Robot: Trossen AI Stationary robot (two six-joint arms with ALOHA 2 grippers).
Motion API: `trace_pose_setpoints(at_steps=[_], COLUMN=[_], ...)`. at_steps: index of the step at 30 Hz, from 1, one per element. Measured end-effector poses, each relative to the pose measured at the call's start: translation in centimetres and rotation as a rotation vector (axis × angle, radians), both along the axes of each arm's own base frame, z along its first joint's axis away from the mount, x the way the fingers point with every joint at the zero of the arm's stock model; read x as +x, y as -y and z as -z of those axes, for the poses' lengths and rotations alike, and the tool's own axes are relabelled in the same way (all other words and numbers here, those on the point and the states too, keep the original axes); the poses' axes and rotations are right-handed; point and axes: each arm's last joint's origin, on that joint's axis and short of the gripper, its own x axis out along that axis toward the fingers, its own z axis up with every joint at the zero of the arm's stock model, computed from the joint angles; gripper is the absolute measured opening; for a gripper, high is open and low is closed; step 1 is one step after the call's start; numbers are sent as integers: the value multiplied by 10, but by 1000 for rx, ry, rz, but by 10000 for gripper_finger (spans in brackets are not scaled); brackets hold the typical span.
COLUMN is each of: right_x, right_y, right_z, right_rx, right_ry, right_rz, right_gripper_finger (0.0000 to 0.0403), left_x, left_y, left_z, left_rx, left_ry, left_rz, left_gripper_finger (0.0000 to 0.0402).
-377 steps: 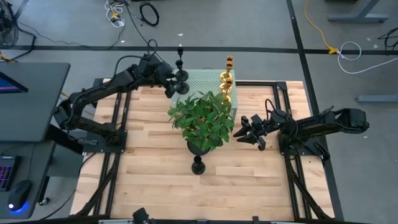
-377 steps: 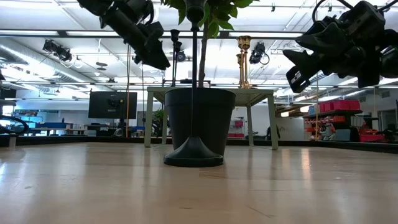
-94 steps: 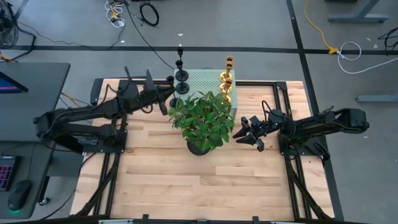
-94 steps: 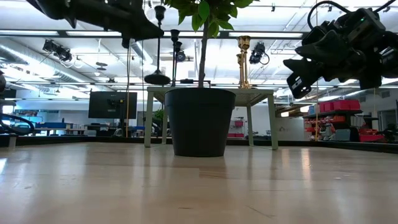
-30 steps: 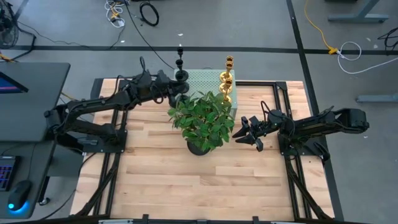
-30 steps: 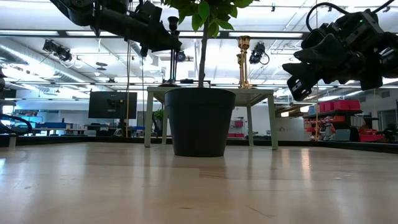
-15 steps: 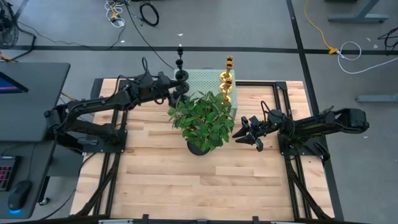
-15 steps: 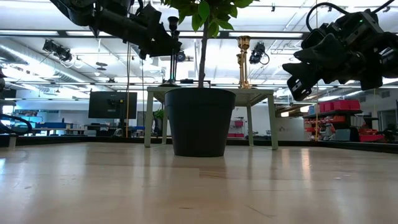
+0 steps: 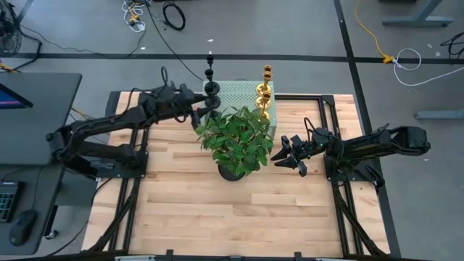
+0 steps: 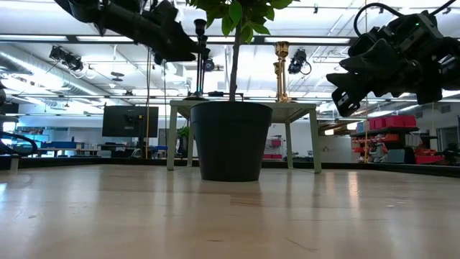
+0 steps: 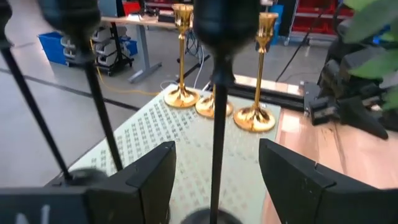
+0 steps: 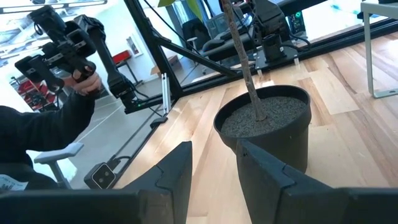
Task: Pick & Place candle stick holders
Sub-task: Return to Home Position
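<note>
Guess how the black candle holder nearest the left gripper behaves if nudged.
Probably tippy: the black candle holder is a tall thin stem on a small base; a high push likely topples it. Looks rigid, unlikely to flex. The open left gripper frames its stem, so a sideways retreat risks a knock.

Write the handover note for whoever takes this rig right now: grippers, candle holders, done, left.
Left gripper: open, fingers either side of the nearest black stem, not gripping it.
Right gripper: open, empty, right of the plant.
Black candle holders at the left edge of the shelf, gold candle holders at its right.
Done: all holders shelved.
Left: ease the left arm back clear of that stem, then home.
</note>
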Motion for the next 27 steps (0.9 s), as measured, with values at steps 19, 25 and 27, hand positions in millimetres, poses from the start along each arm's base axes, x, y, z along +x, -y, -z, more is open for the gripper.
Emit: trace_pose_setpoints(at_steps=[19,25,27], right_x=[0,0,0], right_y=[0,0,0], right_z=[0,-5,-6], right_rx=[0,-39,-53], right_ry=[-2,59,77], right_rz=[3,1,3], right_gripper_finger=[125,125,125], left_x=[-45,-51,-54], left_y=[42,70,79], left_z=[-5,12,21], left_rx=[-185,-200,-193], left_ry=[-138,-146,-152], left_rz=[85,99,73], left_gripper_finger=[227,227,227])
